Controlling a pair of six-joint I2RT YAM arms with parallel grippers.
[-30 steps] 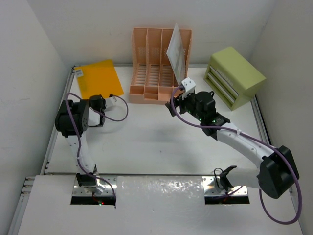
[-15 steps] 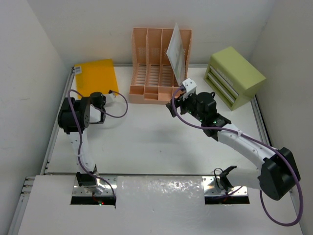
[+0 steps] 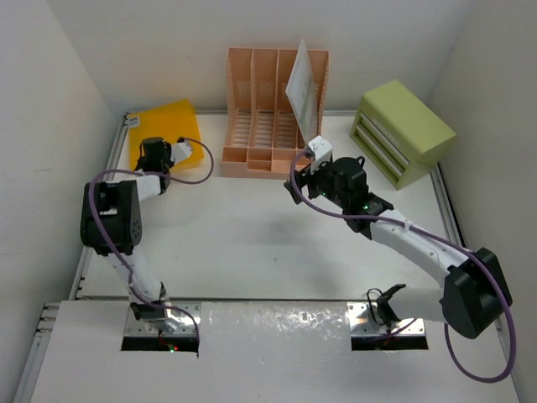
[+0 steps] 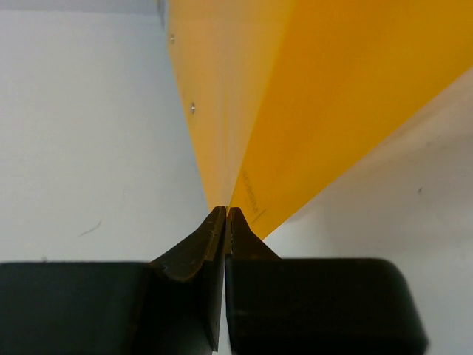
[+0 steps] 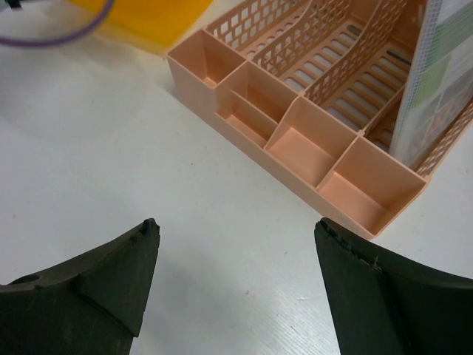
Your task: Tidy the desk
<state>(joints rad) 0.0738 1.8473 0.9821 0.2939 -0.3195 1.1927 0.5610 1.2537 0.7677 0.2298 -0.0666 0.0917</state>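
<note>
Black fingers of the left gripper are seen pressed together in the left wrist view, with the near corner of a yellow folder pinched between their tips. The folder is tilted, so two of its faces are shown fanning away from the tips, the paler one marked by two small rivets. White surface of the desk is seen on both sides of the folder.

In the right wrist view, the right gripper is held with its jaws wide apart and nothing between them, above bare desk just in front of the peach file rack. The rack's shallow front compartments are shown empty. A sheet in a clear sleeve is stood in the slot at the rack's right end. An edge of the folder is glimpsed to the left of the rack.

From the top external view, the desk is seen filling the floor of the white enclosure, with the rack set at the middle of its far edge. The folder is placed just left of the rack, in the far left corner, with the left gripper at its near edge. A lime-green drawer box is set to the right of the rack. The right gripper is positioned just before the rack's right front corner.
</note>
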